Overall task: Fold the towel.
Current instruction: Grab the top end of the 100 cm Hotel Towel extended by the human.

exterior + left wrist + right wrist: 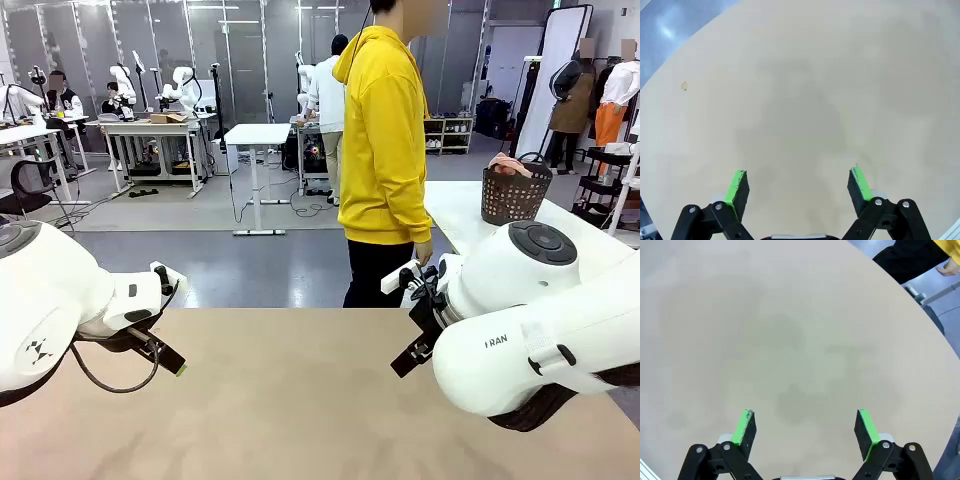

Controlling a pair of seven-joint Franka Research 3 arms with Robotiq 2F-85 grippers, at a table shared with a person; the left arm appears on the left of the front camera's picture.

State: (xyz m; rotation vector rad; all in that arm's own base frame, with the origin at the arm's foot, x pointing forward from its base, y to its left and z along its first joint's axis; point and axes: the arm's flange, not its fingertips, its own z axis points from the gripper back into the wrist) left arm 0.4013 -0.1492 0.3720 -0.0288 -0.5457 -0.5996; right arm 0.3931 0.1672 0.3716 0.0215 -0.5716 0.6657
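Observation:
The towel [511,164] is a salmon-pink bundle poking out of the top of a black basket [514,195] on a white table at the far right. Both arms hover low over the bare beige table [300,400]. My left gripper [172,362] is open at the left side, and in the left wrist view my left gripper [800,187] has nothing between its green pads. My right gripper [405,360] is open at the right side, and the right wrist view shows my right gripper [807,430] just as empty above the tabletop.
A person in a yellow hoodie [385,130] stands at the far edge of the table, turned toward the basket, one hand [947,267] hanging beside the table's rim. A small mark [684,86] sits on the beige surface.

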